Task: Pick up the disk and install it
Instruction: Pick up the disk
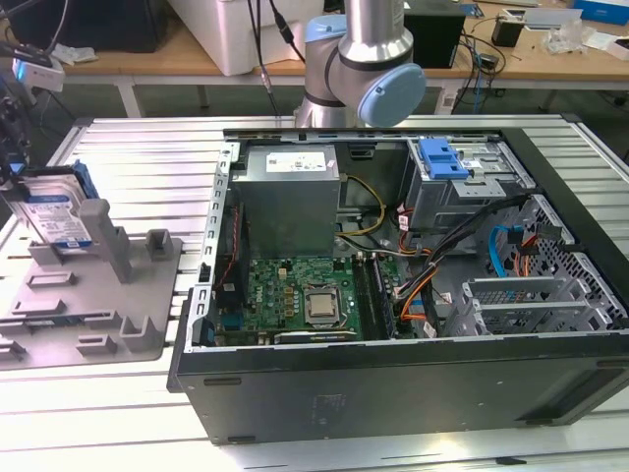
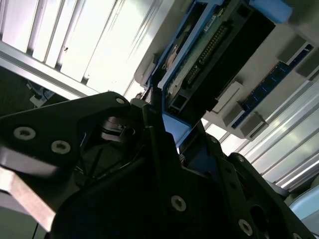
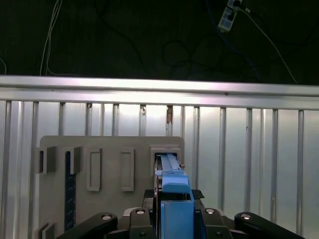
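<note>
Half cut off at the exterior view's left edge, the black gripper [image 3: 174,196] pinches the blue-framed silver disk [image 1: 57,214] upright over a grey slotted tray [image 1: 147,324].

No print can be read: the disk [image 1: 51,202] carries a white-and-blue label [image 1: 63,224] and the grey power-supply box [image 1: 290,211] a white sticker [image 1: 298,162], both too small to make out.

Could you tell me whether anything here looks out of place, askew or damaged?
Nothing stands out. The disk stands on edge at a slot of the grey holder, with the gripper at it, and the open computer case lies flat with its cables inside.
</note>
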`<state>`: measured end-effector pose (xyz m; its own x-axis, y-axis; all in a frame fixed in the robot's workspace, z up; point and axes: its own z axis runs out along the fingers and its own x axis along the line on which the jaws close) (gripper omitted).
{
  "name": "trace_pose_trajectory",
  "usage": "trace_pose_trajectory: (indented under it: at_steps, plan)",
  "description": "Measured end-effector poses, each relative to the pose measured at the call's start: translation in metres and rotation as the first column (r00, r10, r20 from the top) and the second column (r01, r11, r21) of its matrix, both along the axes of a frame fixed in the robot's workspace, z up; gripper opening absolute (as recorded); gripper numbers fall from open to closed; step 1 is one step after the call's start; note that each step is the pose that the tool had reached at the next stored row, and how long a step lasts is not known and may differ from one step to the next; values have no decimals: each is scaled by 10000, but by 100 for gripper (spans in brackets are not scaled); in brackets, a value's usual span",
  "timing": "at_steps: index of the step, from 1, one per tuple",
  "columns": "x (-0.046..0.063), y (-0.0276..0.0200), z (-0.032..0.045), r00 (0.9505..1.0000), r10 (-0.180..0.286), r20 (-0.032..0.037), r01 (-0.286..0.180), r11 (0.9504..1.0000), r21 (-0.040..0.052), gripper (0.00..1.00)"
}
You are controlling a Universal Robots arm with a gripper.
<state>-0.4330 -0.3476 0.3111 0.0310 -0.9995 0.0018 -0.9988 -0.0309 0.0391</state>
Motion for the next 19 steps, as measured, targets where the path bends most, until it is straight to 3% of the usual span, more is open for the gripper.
trace_pose_trajectory:
  at_steps: [15, 19]
  plan:
    - [0, 73, 347, 10000, 0, 0, 0, 9997, -234, 37]
    - [0, 88, 485, 10000, 0, 0, 0, 9996, -283, 37]
